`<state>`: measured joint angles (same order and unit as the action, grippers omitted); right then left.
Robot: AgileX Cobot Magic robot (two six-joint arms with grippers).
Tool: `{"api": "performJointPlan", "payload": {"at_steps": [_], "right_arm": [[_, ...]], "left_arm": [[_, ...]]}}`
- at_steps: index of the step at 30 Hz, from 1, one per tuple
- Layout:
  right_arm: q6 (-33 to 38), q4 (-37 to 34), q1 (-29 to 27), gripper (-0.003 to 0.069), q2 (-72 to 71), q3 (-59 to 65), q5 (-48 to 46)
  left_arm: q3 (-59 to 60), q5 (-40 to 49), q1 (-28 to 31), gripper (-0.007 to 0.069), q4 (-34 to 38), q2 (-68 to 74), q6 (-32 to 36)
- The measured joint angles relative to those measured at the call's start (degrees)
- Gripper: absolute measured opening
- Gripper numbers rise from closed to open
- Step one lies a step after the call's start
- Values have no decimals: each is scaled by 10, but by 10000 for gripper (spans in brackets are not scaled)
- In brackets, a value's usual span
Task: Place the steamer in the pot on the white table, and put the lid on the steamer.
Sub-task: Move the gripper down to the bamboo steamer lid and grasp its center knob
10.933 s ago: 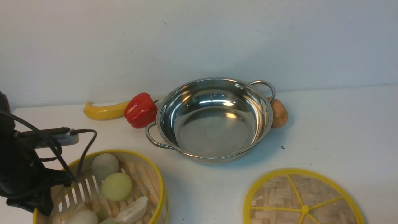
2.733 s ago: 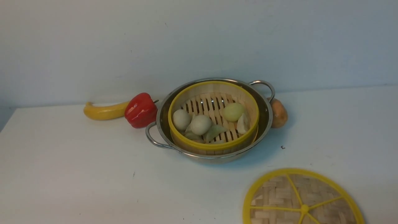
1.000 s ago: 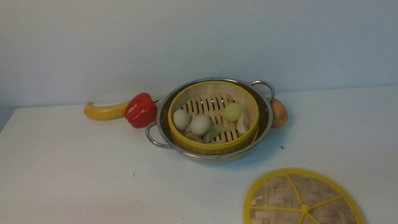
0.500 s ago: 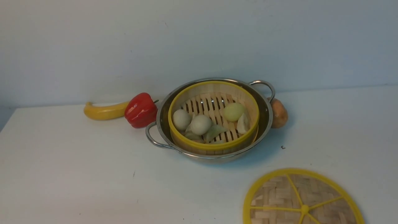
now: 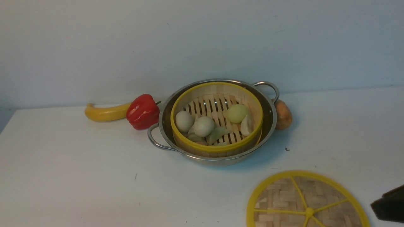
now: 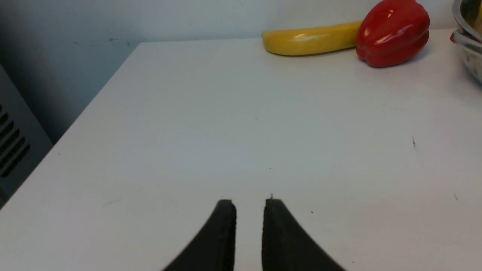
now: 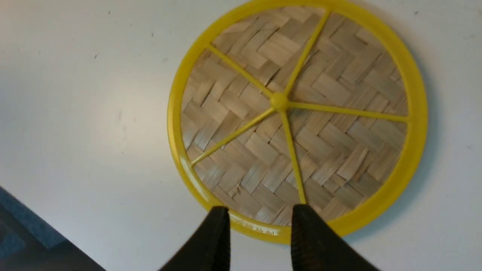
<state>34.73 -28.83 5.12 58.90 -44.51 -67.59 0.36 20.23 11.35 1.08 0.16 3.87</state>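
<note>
Status: first half done. The steamer [image 5: 217, 148] sits inside the pot [image 5: 267, 110], roughly centred and level, with a ring of steel showing all round it. The buns and dumplings are on its slatted floor. The pot stands toward the back of the table [image 5: 79, 176].

Remaining: lid placement. The lid [image 5: 284, 201] lies flat on the table, near front right, well apart from the pot, spokes up. It is not yet lifted.

Right gripper [image 7: 260, 214]: fingers moderately spread, nothing between them. In the wrist view the tips sit over the lid's near rim; they do not touch it. The front view shows only a dark corner of this arm at the right edge, just beside the lid.

Left gripper [image 6: 249, 205]: fingers almost pressed together with a slim gap, holding nothing. It is over bare table, away from the pot.

Surroundings: the banana [image 5: 105, 113] and pepper [image 5: 143, 111] are left of the pot, with the pepper just beside the near handle. The potato [image 5: 283, 114] is tucked against the pot's right side, under the far handle.

Judgement: nothing lies between lid and pot. The flat lid offers only a thin rim, spokes and a small hub to pinch, so the grasp is the tricky part. The potato sits low and should not foul the lid.
</note>
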Motion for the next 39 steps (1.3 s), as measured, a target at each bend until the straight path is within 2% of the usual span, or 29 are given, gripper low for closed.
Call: {"api": "performJointPlan", "payload": {"at_steps": [1, 5, 8, 10, 15, 24, 32, 39], "right_arm": [[0, 1, 0, 253, 0, 0, 1], [-24, 42, 88, 313, 48, 0, 49], [-72, 87, 144, 363, 79, -3, 87], [-132, 133, 186, 395, 111, -14, 103], [-199, 205, 233, 407, 175, -53, 107], [-212, 225, 241, 353, 286, -126, 113], [-214, 227, 241, 310, 349, -128, 119], [-215, 232, 241, 304, 381, -128, 133]], "left_arm": [[0, 0, 0, 104, 0, 0, 0], [0, 0, 0, 104, 0, 0, 0], [0, 0, 0, 104, 0, 0, 0], [0, 0, 0, 104, 0, 0, 0], [0, 0, 0, 104, 0, 0, 0], [0, 0, 0, 116, 0, 0, 0], [0, 0, 0, 125, 0, 0, 0], [0, 0, 0, 136, 0, 0, 0]]}}
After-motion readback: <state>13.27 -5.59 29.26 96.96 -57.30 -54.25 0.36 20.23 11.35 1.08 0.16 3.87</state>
